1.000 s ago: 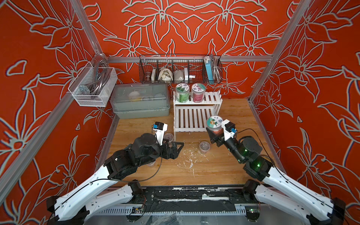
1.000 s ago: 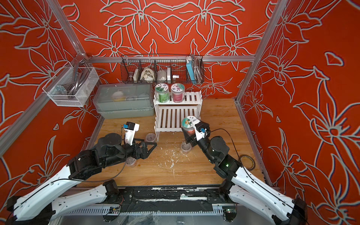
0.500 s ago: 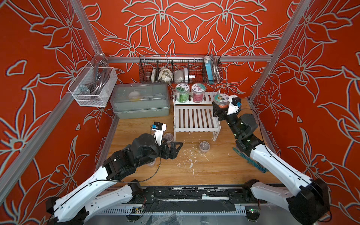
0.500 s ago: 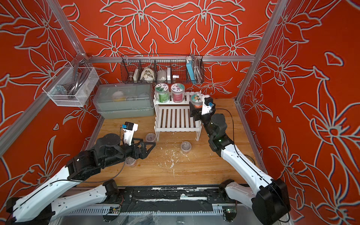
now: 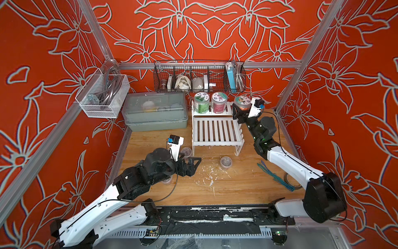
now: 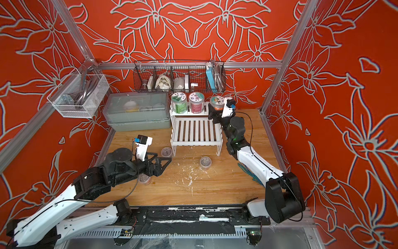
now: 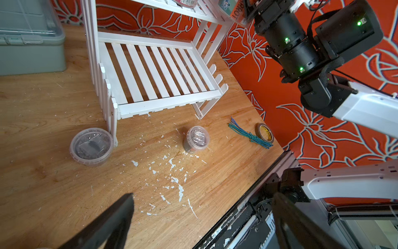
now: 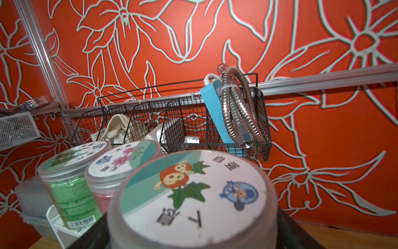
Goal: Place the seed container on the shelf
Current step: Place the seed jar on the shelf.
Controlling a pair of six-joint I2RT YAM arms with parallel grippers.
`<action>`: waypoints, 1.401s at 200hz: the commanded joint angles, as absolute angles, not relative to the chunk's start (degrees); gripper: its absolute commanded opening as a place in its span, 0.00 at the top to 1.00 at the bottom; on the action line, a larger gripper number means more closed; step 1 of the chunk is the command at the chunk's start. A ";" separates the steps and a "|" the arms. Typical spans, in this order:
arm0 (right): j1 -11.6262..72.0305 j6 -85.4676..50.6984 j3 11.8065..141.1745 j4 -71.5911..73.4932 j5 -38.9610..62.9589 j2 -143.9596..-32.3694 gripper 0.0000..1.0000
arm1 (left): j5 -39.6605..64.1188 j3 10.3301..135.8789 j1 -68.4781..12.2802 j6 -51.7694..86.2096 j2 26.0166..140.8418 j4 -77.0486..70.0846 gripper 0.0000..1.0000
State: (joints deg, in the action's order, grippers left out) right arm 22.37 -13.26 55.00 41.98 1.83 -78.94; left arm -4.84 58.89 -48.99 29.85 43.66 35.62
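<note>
Right gripper (image 5: 240, 110) clamps seed container (image 5: 242, 101) by its sides, at upper tier of shelf (image 5: 217, 131), right end (seated or not: unclear). Judged rigid, light, slick plastic; hold mid-body. Left gripper (image 5: 192, 165) gapes empty.

Letters "RROT" on seed container (image 7: 235, 14) orange side label; lid characters, green jar (image 8: 71, 194) barcode digits illegible.
</note>
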 commanded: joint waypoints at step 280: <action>21.64 -10.46 62.86 47.12 4.87 -89.74 0.03 | -2.52 57.74 -46.32 26.79 43.51 34.76 0.01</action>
State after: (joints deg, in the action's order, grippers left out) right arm 21.78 -11.35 61.23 46.72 4.95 -90.50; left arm -3.75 58.04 -46.83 27.81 44.21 35.46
